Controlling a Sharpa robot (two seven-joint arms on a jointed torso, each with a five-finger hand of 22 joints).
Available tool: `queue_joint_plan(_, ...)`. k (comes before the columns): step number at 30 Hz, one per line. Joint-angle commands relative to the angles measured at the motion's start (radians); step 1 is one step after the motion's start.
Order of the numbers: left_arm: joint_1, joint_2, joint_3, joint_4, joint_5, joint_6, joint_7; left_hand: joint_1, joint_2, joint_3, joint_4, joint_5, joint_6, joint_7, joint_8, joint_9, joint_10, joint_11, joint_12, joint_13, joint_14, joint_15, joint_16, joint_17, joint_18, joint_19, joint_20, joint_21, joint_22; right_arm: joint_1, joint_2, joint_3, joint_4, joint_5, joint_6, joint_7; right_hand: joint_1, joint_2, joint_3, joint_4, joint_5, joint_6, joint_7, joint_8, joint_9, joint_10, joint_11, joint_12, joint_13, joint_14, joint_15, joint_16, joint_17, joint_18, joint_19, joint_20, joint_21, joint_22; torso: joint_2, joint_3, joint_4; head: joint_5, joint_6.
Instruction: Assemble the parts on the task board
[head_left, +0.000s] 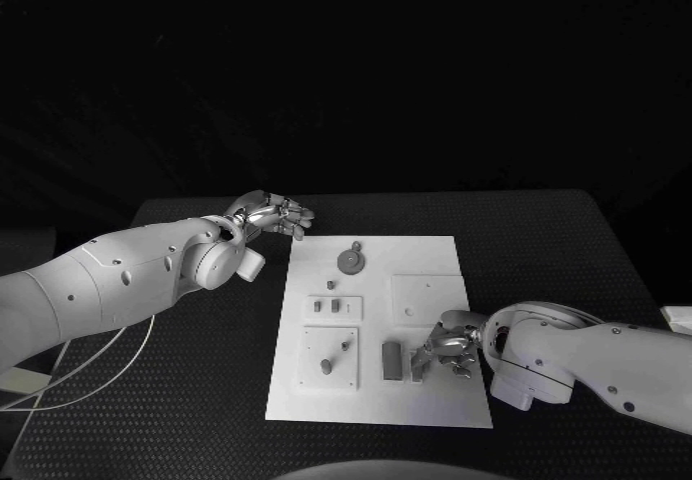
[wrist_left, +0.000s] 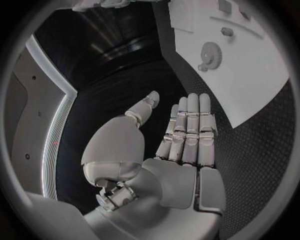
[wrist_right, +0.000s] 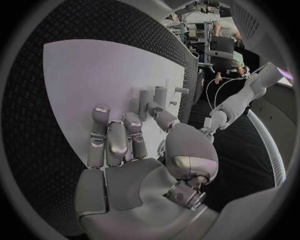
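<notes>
The white task board (head_left: 433, 400) lies in the middle of the black table. A round gear part (head_left: 351, 260) sits near its far edge, also seen as the gear (wrist_left: 209, 52) on the board (wrist_left: 256, 90) in the left wrist view. My left hand (head_left: 271, 213) hovers off the board's far left corner, fingers straight, palm bare; the same hand (wrist_left: 184, 135) holds nothing. My right hand (head_left: 450, 350) hovers over the board's near right part beside a grey block (head_left: 392, 360). Its fingers (wrist_right: 134, 125) and thumb curl at upright grey pegs (wrist_right: 153, 96); whether they pinch one is unclear.
Two small parts (head_left: 335, 305) lie in a plate at the board's left middle, and a lower plate carries pegs (head_left: 335, 358). A plain square plate (head_left: 426, 293) sits just beyond my right hand. Black table (head_left: 577, 250) surrounds the board.
</notes>
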Motion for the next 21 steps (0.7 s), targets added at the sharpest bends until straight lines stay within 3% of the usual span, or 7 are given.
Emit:
queue_joint_plan(1, 0.001, 0.002, 0.001, 0.001, 0.005, 0.008, 0.009, -0.007, 0.002, -0.001, 0.002, 0.000, -0.004, -0.003, 0.006, -0.001, -0.001, -0.002, 0.003, -0.001, 0.010, 0.000, -0.004, 0.002, 0.020, 0.007, 0.003, -0.004, 0.002, -0.002, 0.005, 0.000, 0.007, -0.016, 0.035, 0.016, 0.011, -0.009, 0.004, -0.007, -0.003, 0.004, 0.003, -0.004, -0.002, -0.003, 0.000, -0.004, -0.001, -0.001, -0.004, -0.001, -0.002, 0.018, 0.002, -0.008, 0.001, 0.016, 0.000, 0.0000, -0.0004, 0.001, 0.000)
queue_joint_plan(12, 0.001, 0.002, 0.001, 0.001, 0.005, 0.011, 0.008, -0.007, 0.002, -0.001, 0.002, 0.000, -0.004, -0.003, 0.006, -0.002, -0.001, -0.002, 0.003, -0.001, 0.010, 0.000, -0.004, 0.002, 0.020, 0.007, 0.003, -0.004, 0.002, -0.002, 0.009, 0.000, 0.010, -0.025, 0.072, 0.019, 0.050, -0.012, 0.012, -0.011, -0.003, 0.002, 0.004, -0.003, -0.003, -0.004, 0.001, -0.005, -0.004, -0.004, -0.003, -0.001, -0.004, 0.018, -0.001, -0.008, 0.001, 0.017, 0.000, 0.0001, -0.0006, 0.001, -0.004)
queue_joint_plan(21, 0.001, 0.000, 0.001, 0.001, 0.005, 0.010, 0.006, -0.008, 0.002, -0.001, 0.002, 0.000, -0.004, -0.003, 0.006, -0.002, -0.001, -0.002, 0.003, -0.001, 0.010, 0.000, -0.005, 0.002, 0.020, 0.007, 0.003, -0.004, 0.002, -0.002, 0.011, 0.000, 0.006, -0.027, 0.055, 0.022, 0.059, -0.012, 0.010, -0.010, -0.004, 0.002, 0.005, -0.003, -0.003, -0.005, 0.002, -0.005, -0.004, -0.005, -0.002, -0.001, -0.005, 0.018, -0.002, -0.007, 0.001, 0.018, 0.000, -0.0002, 0.0005, 0.002, -0.006)
